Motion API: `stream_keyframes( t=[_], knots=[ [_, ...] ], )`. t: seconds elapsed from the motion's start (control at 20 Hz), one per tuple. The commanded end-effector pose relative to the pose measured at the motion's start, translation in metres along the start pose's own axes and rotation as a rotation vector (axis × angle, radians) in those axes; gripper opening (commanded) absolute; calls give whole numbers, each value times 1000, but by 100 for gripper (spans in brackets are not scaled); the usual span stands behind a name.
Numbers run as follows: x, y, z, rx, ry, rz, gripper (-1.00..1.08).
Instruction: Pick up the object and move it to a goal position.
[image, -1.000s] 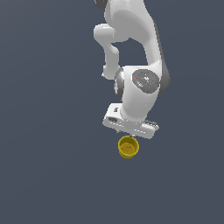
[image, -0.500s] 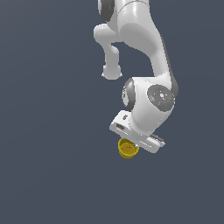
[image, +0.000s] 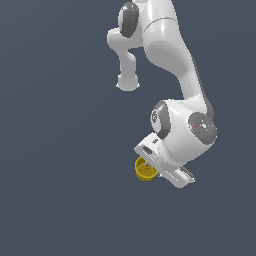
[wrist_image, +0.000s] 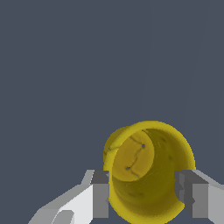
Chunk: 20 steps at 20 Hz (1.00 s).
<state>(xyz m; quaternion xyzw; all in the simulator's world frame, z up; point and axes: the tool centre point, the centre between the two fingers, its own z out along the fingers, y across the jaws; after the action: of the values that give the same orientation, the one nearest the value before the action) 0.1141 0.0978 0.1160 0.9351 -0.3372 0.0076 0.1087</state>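
Now the hand (wrist_image: 144, 197) straddles the wall of the small round yellow cup (wrist_image: 146, 173), fingers parted either side of its rim, ready to clamp.

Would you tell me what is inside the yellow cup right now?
Nothing: the wrist view shows the yellow cup hollow down to its bare bottom. The gripper has one finger over the opening and one outside the wall. The exterior view's arm covers part of the cup.

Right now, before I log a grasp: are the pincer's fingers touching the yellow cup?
Cannot tell. In the wrist view the fingers flank the yellow cup's wall closely, edges meeting it, but neither contact nor gap shows plainly.
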Motion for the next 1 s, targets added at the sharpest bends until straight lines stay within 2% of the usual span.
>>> stream_keyframes(
  t=[0.0, 0.45, 0.95],
  knots=[
    [-1, -7, 3, -13, 10, 43, 28],
    [-5, -22, 9, -38, 33, 131, 28],
    [-5, -23, 17, -41, 36, 140, 28]
  ],
)
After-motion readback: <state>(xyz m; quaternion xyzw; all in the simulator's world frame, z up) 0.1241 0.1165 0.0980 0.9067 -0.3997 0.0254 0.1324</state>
